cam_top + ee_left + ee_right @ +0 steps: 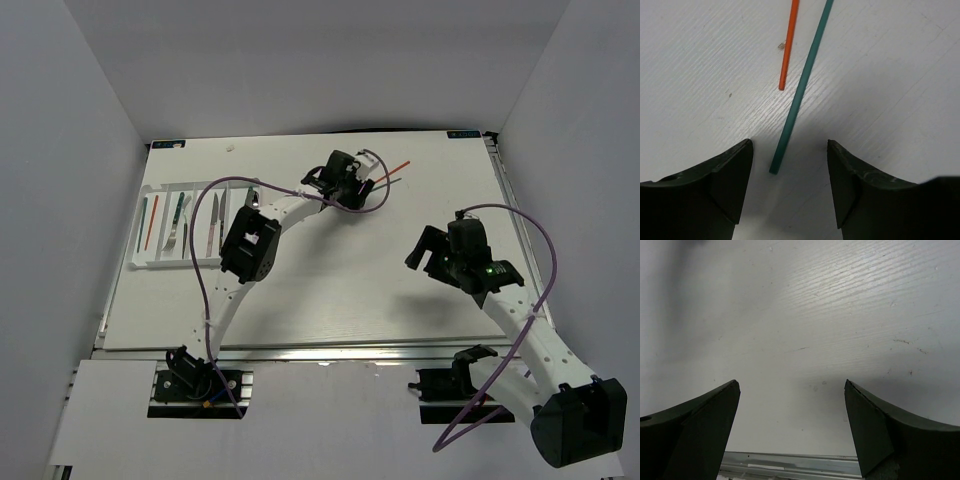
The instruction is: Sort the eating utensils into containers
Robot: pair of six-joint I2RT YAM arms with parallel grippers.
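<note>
Jaws of the left end effector (789, 145) gape astride the teal chopstick (799, 95). Close squarely, sparing the orange chopstick (789, 45).

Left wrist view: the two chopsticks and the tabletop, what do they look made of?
Teal-green chopstick: likely plastic or lacquered; smooth, even matte colour, no grain showing.
Orange-red chopstick: same look, squarely cut end.
Tabletop: white wood-grain laminate or painted board, judging by the fine parallel ridges; lightly scuffed.
</note>
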